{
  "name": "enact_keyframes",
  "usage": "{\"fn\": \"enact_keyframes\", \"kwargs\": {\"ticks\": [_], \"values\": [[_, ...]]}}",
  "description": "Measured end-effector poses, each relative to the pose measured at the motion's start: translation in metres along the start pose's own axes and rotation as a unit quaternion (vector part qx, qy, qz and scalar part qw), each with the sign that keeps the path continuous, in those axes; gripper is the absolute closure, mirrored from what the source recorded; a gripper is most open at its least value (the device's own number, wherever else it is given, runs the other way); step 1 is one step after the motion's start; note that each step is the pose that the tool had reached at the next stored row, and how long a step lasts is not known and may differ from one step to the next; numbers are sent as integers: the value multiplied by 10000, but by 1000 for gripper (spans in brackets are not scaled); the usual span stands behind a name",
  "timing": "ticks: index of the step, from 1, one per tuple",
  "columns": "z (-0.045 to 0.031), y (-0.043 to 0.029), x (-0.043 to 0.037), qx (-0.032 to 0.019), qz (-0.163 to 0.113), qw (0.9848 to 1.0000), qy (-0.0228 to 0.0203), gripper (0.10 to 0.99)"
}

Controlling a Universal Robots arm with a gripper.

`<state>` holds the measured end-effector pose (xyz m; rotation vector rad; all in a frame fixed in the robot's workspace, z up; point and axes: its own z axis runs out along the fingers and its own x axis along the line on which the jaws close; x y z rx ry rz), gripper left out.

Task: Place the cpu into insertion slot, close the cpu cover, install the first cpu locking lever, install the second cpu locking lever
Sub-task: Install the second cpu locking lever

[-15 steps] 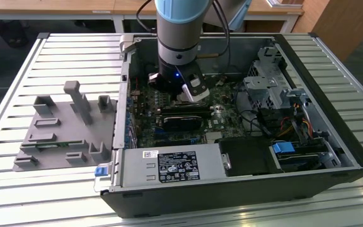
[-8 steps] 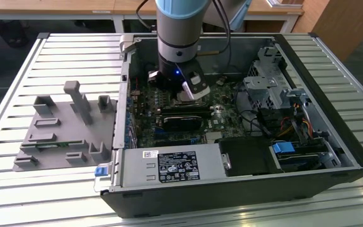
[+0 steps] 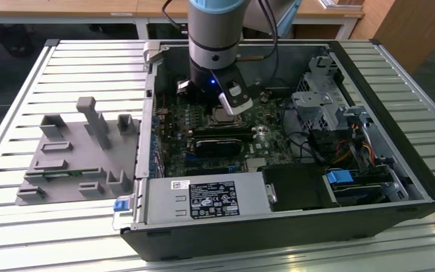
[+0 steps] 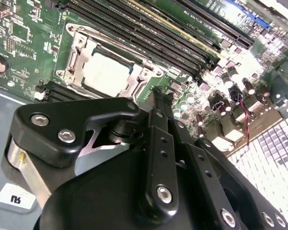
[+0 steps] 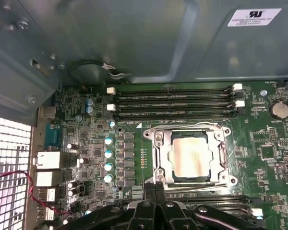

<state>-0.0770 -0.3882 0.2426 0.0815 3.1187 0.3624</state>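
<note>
Hovering my gripper (image 5: 155, 188) right at the edge of the insertion slot (image 5: 158, 158), fingers pressed together with nothing between them, tips just beside the socket's metal rim. The cpu (image 5: 190, 158) is already sitting in the slot, pale metal face up, and the cpu cover (image 5: 192, 130) looks folded down around it as a silvery frame. Long black memory slots (image 5: 173, 103) run along both sides of the socket on the green motherboard (image 5: 86, 158)
</note>
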Motion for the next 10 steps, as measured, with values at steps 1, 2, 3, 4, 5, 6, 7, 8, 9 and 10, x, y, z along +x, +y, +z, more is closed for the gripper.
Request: {"fn": "enact_keyframes", "kwargs": {"ticks": [1, 2, 3, 4, 5, 6, 7, 8, 9, 10], "values": [[-12, 3, 0, 0, 0, 10000, 0, 980], [-24, 6, 0, 0, 0, 10000, 0, 980], [-34, 8, 0, 0, 0, 10000, 0, 980], [-42, 10, 0, 0, 0, 10000, 0, 980], [-48, 11, 0, 0, 0, 10000, 0, 980], [-48, 12, 0, -1, 0, 10000, 0, 980], [-50, 12, 0, -1, 0, 10000, 0, 980], [-51, 12, 0, 0, 0, 10000, 0, 980], [-51, 12, 0, 0, 0, 10000, 0, 980], [-51, 12, 0, 0, 0, 10000, 0, 980]]}}
